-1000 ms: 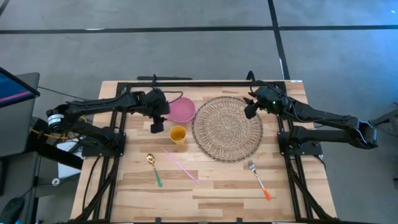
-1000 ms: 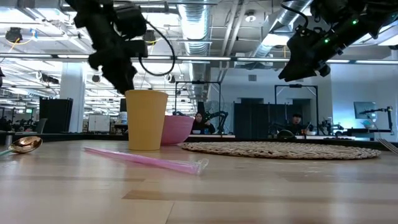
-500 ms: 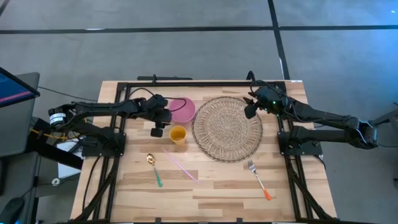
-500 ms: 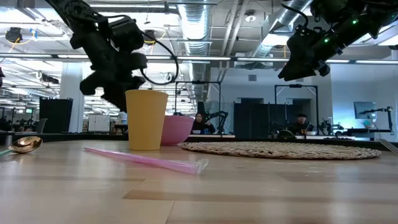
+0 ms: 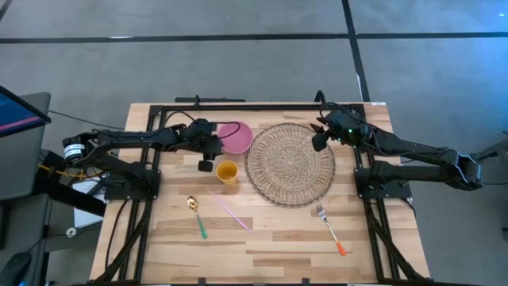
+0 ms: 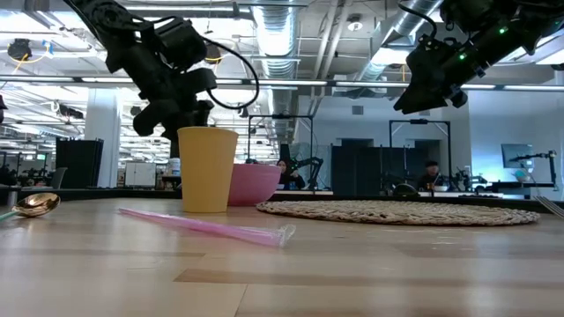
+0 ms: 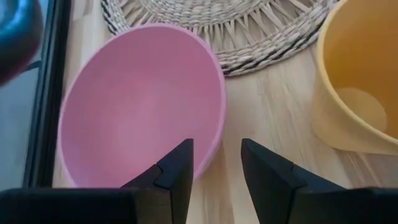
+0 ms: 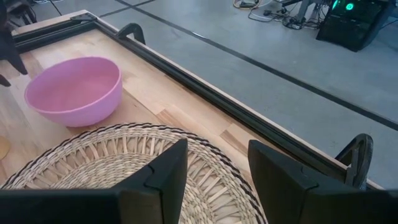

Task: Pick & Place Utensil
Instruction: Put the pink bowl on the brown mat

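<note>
A spoon [image 5: 196,215] with a gold bowl and green handle lies flat near the table's near left, beside a pink straw [image 5: 231,211]. A fork [image 5: 330,229] with an orange handle lies near right. My left gripper [image 7: 216,149] is open between the pink bowl [image 7: 140,106] and the yellow cup [image 7: 357,93]. One finger is over the bowl's rim on the cup side, and the other is over bare table. My right gripper [image 8: 217,149] is open and hovers over the far right edge of the woven placemat [image 5: 290,164]. My left gripper comes from the table's left, slanting down, with its fingers [image 7: 177,168] on either side of the pink bowl's near rim [image 7: 217,134]. I cannot tell whether a finger touches the rim. The bowl stands on the table.
The yellow cup [image 5: 227,171] stands upright just near of the pink bowl [image 5: 236,137]. The placemat fills the middle right. A black frame rail [image 5: 238,106] runs along the far edge. Bare wood lies along the near edge, between the spoon and the fork.
My left gripper has dipped and swung toward the pink bowl, turning so its fingers point at the gap between bowl and cup. The bowl has slid a little toward the table's right. My right arm has kept still.
</note>
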